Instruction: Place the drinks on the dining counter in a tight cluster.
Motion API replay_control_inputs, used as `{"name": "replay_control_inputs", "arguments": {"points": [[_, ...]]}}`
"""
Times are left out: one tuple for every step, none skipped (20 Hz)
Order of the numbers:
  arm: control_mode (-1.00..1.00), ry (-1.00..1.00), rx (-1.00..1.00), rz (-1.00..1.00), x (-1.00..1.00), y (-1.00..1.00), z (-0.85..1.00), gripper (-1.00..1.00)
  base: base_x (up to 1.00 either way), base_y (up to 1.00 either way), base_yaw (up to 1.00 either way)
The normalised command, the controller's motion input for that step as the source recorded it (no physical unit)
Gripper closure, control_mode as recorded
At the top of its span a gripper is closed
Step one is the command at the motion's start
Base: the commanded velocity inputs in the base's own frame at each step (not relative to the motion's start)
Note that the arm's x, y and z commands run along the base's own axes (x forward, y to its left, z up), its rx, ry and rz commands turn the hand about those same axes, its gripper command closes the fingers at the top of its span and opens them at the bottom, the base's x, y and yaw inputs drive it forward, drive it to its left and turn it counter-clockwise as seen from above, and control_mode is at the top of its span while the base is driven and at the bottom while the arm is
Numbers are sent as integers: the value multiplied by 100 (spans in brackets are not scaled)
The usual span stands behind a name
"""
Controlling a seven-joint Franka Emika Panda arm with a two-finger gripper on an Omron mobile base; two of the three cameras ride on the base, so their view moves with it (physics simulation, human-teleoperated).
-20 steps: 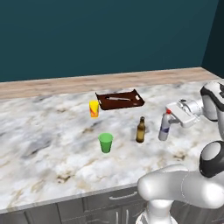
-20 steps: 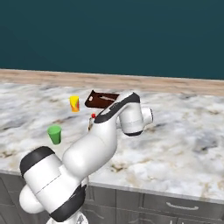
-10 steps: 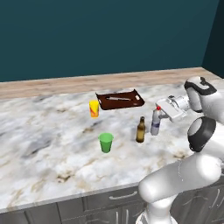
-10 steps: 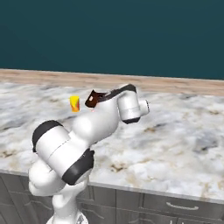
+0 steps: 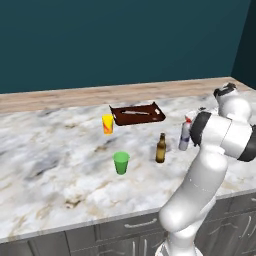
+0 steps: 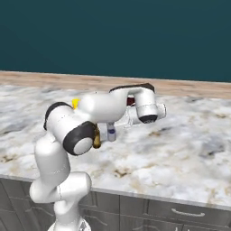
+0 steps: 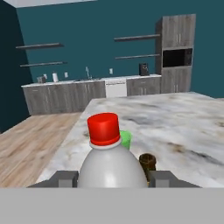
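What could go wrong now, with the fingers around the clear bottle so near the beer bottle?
1. The clear bottle sits between the fingers, close to the beer bottle; a sideways push may tip that one.
2. The green cup stands just beyond and may be bumped.
3. A high grip may let the bottle tilt.

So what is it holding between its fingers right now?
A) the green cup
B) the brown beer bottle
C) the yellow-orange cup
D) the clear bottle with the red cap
D: in the hand view the red-capped clear bottle sits squarely between the two fingers, while the brown beer bottle and green cup stand free on the counter.
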Motion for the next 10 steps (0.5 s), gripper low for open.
{"name": "replay_control_inputs", "arguments": {"points": [[-100,0,0,0,10,0,-28,100,0,0,0],[-100,0,0,0,0,0,-41,100,0,0,0],[-100,0,0,0,0,0,-43,100,0,0,0],[-100,-3,0,0,0,0,-33,100,0,0,0],[-100,-5,0,0,0,5,-24,100,0,0,0],[-100,-7,0,0,-2,14,-14,100,0,0,0],[-100,-10,0,0,0,10,-11,100,0,0,0],[-100,-10,0,0,0,9,-20,100,0,0,0],[-100,-11,0,0,0,6,-26,100,0,0,0],[-100,-13,0,0,-2,7,-28,100,0,0,0]]}}
